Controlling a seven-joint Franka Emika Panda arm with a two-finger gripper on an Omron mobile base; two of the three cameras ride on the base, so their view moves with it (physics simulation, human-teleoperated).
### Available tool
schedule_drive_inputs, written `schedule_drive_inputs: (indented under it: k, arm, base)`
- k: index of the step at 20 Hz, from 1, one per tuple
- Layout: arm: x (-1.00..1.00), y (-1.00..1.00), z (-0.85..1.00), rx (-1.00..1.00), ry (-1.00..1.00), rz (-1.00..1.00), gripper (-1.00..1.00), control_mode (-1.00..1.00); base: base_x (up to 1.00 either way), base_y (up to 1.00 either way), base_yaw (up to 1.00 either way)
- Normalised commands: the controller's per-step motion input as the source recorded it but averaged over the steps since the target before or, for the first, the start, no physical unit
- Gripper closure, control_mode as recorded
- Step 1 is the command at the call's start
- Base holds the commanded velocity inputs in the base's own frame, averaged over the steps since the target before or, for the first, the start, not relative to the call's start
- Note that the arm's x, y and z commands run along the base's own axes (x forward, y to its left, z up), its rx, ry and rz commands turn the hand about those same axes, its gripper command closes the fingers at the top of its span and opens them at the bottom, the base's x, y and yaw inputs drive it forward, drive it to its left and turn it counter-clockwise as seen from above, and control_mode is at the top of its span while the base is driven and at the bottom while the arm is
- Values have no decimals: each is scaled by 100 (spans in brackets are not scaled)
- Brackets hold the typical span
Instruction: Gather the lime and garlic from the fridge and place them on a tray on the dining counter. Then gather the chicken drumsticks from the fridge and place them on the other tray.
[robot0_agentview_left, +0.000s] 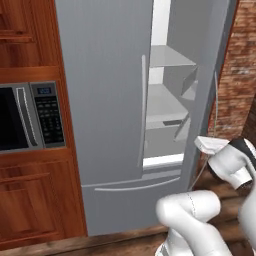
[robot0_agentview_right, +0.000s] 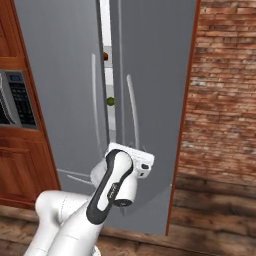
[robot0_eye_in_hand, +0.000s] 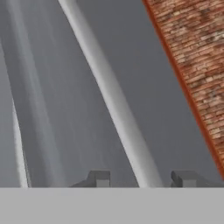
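The grey steel fridge (robot0_agentview_left: 105, 115) fills the middle, its left door shut and its right door (robot0_agentview_right: 155, 100) swung partly open. White shelves (robot0_agentview_left: 167, 57) show through the gap. In that gap sits the small dark green lime (robot0_agentview_right: 110, 101), with a reddish-brown chicken drumstick (robot0_agentview_right: 105, 55) on a higher shelf. My gripper (robot0_eye_in_hand: 141, 179) is open at the right door's long handle (robot0_eye_in_hand: 113, 96), which runs between the two fingertips (robot0_eye_in_hand: 98, 178) without touching either. The garlic, the trays and the dining counter are out of view.
A microwave (robot0_agentview_left: 30, 117) sits in wooden cabinets (robot0_agentview_left: 35, 200) left of the fridge. A red brick wall (robot0_agentview_right: 225, 100) stands close on the right, beside the open door. The floor is wood planks (robot0_agentview_right: 215, 225).
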Motion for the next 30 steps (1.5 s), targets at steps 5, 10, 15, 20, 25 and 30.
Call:
schedule_drive_inputs:
  k: [5,10,15,20,25,30]
  arm:
    - [-87,-98,94,-2,-1,0,100,-100]
    - [-86,-22,85,0,6,-1,100,-100]
    - [-100,64,67,-25,-4,-12,100,-100]
    - [-59,88,42,-30,4,-32,100,-100]
    - [16,100,44,-28,23,-28,100,-100]
    - [71,100,8,-19,12,-7,100,-100]
  base:
    - [0,0,0]
    - [0,0,0]
    - [0,0,0]
    - [0,0,0]
    - [0,0,0]
    - [0,0,0]
